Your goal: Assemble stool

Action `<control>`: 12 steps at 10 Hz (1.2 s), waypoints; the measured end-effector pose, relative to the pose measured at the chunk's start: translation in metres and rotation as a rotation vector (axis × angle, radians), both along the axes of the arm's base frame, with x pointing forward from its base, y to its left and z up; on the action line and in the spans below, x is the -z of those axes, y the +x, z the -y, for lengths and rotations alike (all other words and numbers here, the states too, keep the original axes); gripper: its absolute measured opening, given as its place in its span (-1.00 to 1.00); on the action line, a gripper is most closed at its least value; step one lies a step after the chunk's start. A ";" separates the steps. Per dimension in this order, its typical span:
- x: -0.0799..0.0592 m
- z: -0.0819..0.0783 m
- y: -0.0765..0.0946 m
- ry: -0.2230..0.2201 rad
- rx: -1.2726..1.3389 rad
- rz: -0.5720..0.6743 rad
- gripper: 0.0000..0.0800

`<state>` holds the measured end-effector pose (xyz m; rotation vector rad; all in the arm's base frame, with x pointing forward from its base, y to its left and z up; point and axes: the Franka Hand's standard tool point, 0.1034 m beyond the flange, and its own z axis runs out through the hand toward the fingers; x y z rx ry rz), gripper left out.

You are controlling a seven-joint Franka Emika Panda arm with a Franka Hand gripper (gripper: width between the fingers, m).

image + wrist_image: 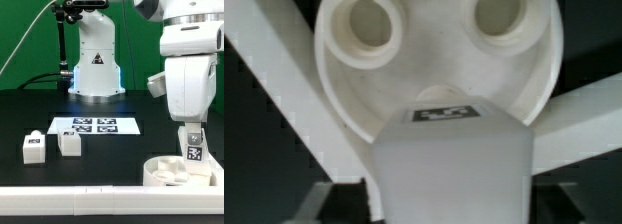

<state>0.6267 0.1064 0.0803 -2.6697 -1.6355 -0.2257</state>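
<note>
1. Claw state. I read the claw (193, 136) as closing on one leg (193, 153). In the exterior view the leg stands between the fingers, with its long axis upright and its tag facing the camera. In the wrist view the fingers (287, 85) converge on the leg (446, 170), which fills the near field.

2. Location of parts. In the exterior view the seat (160, 172) lies flat on the table at about 5 o'clock of the picture, just behind the white rail (90, 205). From the claw it lies at 6 o'clock, straight below. The leg's lower end overlaps the seat's outline; I cannot tell whether the two touch. A spare leg (34, 148) and a second spare leg (69, 142) stand at 9 o'clock from the seat, well apart from it. The marker board (95, 126) lies at 1 o'clock from the second spare leg.

3. Governing relation. The wrist view shows the seat (429, 75) beneath the leg, with two round sockets (367, 28) open beyond the leg's tagged end. Whether a further socket sits under the leg I cannot tell; the leg hides that spot. My judgement: the coming move depends on keeping the leg's upright axis in line with a socket while the claw grips and turns it, since a tilted leg could jam. This rig has one arm only, so no choice of hand arises
</note>
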 end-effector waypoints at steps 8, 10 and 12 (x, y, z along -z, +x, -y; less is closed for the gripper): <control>0.001 0.001 0.000 0.066 0.425 -0.040 -0.16; 0.001 0.000 0.000 0.094 0.617 -0.054 -0.16; 0.001 -0.001 0.000 0.140 0.879 -0.060 -0.16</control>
